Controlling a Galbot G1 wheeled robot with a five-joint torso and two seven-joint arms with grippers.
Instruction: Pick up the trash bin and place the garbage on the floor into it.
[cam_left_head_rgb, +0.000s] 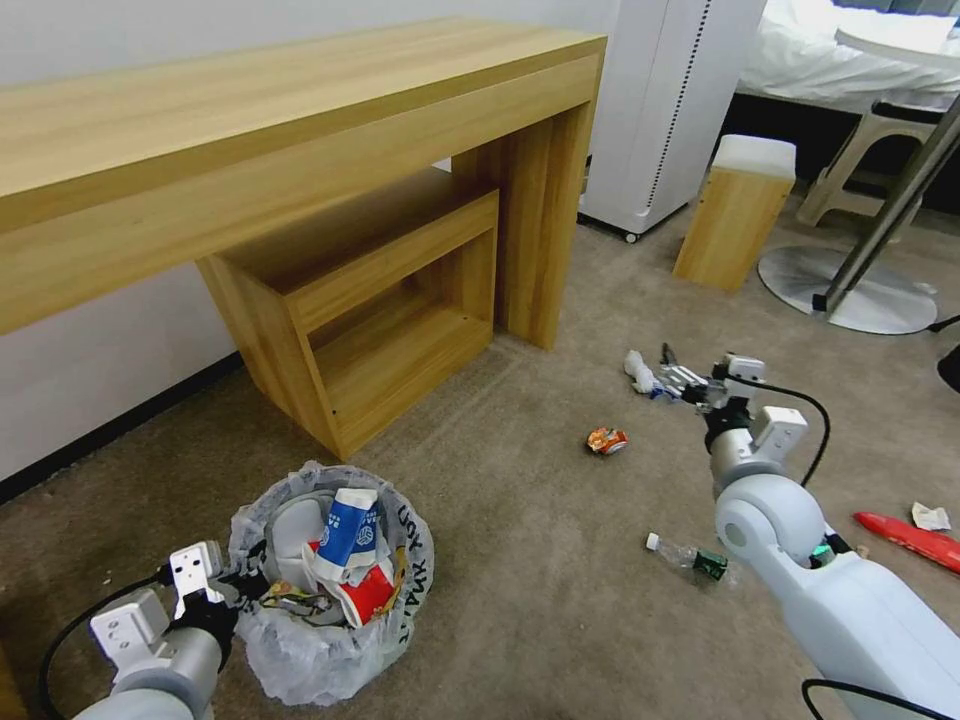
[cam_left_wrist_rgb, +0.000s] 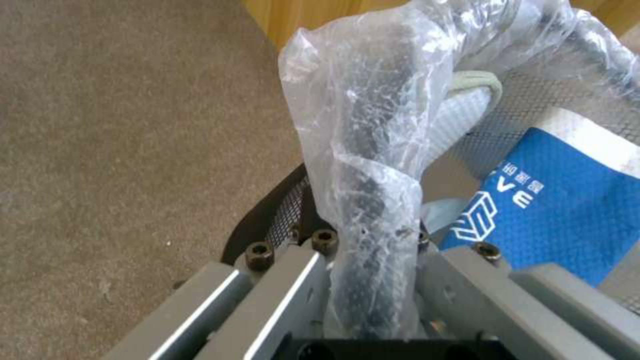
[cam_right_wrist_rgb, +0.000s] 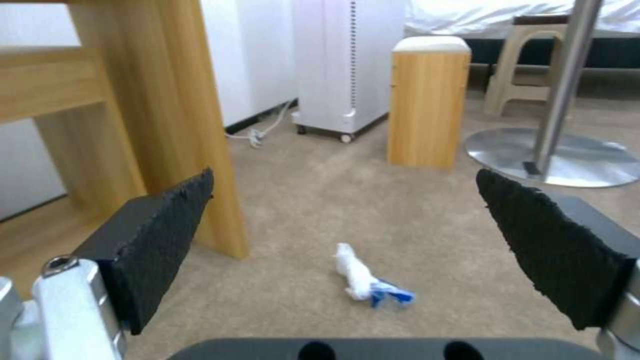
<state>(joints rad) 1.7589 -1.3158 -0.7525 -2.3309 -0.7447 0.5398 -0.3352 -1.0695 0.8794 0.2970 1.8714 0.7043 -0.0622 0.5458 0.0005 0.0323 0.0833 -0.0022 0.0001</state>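
The trash bin (cam_left_head_rgb: 400, 560), black with a crinkly clear lettered bag, is at the lower left on the beige carpet floor (cam_left_head_rgb: 530, 560). It holds a blue-white paper cup (cam_left_head_rgb: 348, 528), a red cup and a white slipper. My left gripper (cam_left_head_rgb: 245, 583) is shut on the bag-wrapped rim (cam_left_wrist_rgb: 373, 200) of the bin. To the right, my right gripper (cam_left_head_rgb: 668, 372) hovers open just beside a crumpled white tissue (cam_left_head_rgb: 640, 372); the tissue (cam_right_wrist_rgb: 363, 280) lies on the carpet between the black pads (cam_right_wrist_rgb: 160, 240). More garbage lies about: a crushed can (cam_left_head_rgb: 606, 440), a small bottle (cam_left_head_rgb: 685, 555), a red snack bag (cam_left_head_rgb: 910, 540).
A long wooden desk (cam_left_head_rgb: 300, 130) with a low shelf unit (cam_left_head_rgb: 380, 310) under it stands behind the bin. A white wheeled unit (cam_left_head_rgb: 670, 110), a wooden stool (cam_left_head_rgb: 735, 215) and a round metal table base (cam_left_head_rgb: 850, 290) stand at the back right. A second tissue (cam_left_head_rgb: 930, 516) lies by the snack bag.
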